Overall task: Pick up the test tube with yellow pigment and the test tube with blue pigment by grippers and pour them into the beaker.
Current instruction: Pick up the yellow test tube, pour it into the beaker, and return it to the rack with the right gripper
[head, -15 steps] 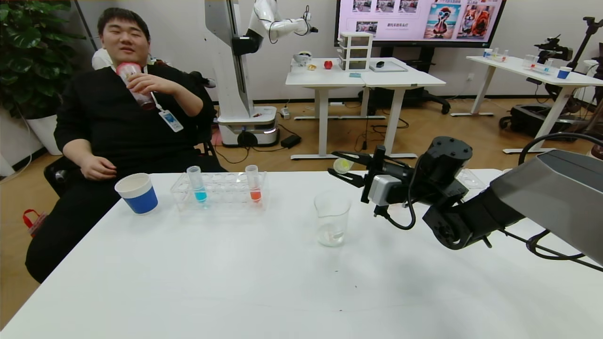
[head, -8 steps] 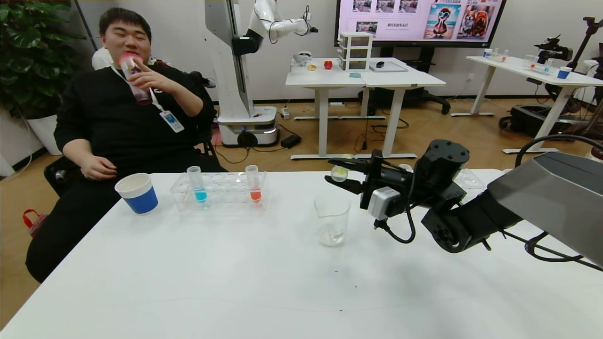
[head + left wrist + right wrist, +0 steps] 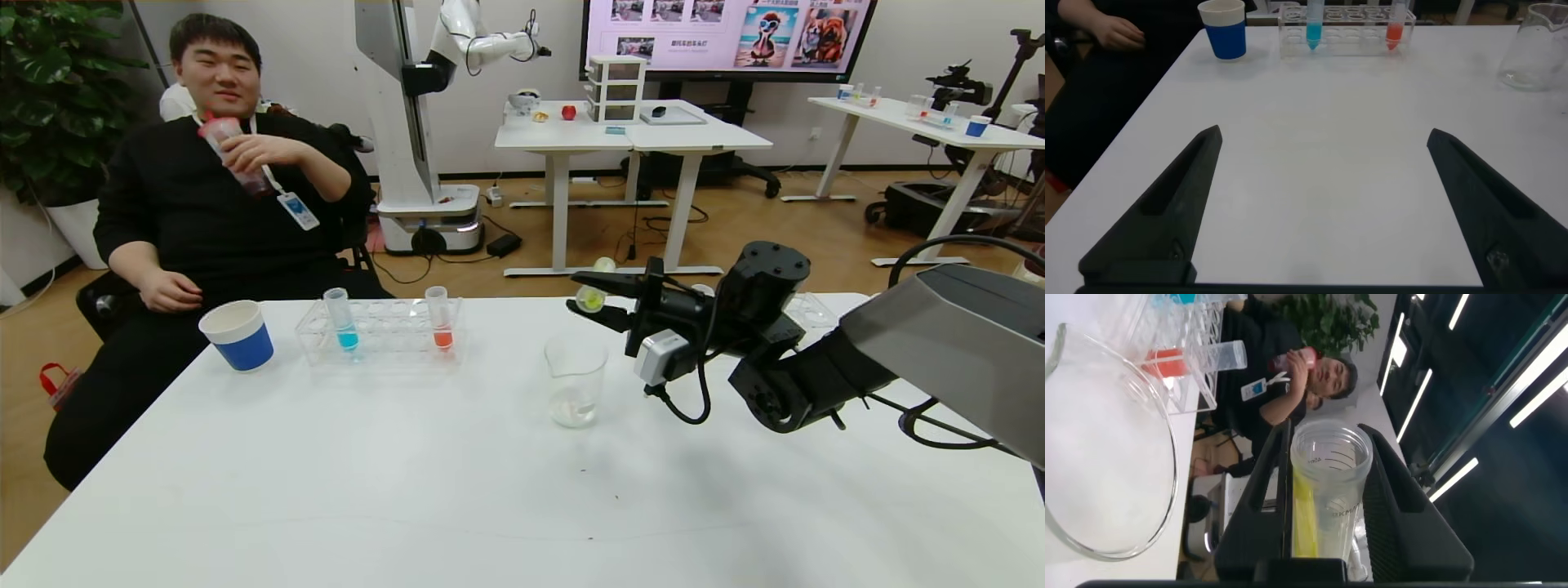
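My right gripper point(image 3: 594, 296) is shut on the test tube with yellow pigment point(image 3: 593, 297) and holds it tilted, near level, above the far rim of the beaker point(image 3: 575, 380). In the right wrist view the tube point(image 3: 1327, 498) sits between the fingers point(image 3: 1404, 514), mouth open, with yellow liquid along one side and the beaker point(image 3: 1102, 449) beside it. The test tube with blue pigment point(image 3: 346, 322) stands in the clear rack point(image 3: 380, 335). My left gripper point(image 3: 1324, 133) is open and empty, low over the near table, out of the head view.
An orange-red tube point(image 3: 441, 320) stands in the same rack. A white paper cup with a blue sleeve point(image 3: 237, 335) stands left of the rack. A seated man point(image 3: 220, 188) holding a bottle is behind the table's far left edge.
My right gripper dropped slightly toward the beaker and rolled at the wrist, turning the yellow tube. The man raised his bottle and lowered it again.
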Robot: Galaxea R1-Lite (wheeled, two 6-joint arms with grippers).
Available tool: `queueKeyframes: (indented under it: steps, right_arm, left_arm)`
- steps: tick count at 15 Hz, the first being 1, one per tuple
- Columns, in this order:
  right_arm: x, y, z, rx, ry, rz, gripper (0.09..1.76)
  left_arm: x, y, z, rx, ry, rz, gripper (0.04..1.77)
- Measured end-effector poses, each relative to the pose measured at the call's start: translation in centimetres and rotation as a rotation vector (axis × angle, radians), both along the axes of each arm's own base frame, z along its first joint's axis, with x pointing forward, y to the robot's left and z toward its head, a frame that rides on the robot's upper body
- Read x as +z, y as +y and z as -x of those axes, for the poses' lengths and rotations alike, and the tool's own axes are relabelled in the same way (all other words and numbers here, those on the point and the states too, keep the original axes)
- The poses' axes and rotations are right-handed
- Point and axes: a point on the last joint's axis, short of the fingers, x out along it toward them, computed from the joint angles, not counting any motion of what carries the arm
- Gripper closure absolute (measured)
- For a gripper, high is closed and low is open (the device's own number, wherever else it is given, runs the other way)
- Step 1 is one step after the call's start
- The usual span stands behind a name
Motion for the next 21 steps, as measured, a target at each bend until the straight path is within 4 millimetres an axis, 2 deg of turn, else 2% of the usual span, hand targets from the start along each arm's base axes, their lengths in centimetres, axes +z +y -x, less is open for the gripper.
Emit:
queueKeyframes:
  steps: [8, 17, 21]
  right_arm:
    - [-0.6, 0.3, -0.9, -0.02, -0.117, 0.051, 1.34]
    - [-1.2, 1.0, -0.7, -0.019, -0.208, 0.137, 1.34]
    - [-0.7, 0.8, -0.7, -0.025, -0.267, 0.194, 1.34]
  left_arm:
    - [0.0, 0.0, 0.0, 0.0, 0.0, 0.0, 0.06]
    - [0.0, 0.0, 0.0, 0.0, -0.001, 0.0, 0.06]
    - [0.0, 0.0, 0.0, 0.0, 0.0, 0.0, 0.06]
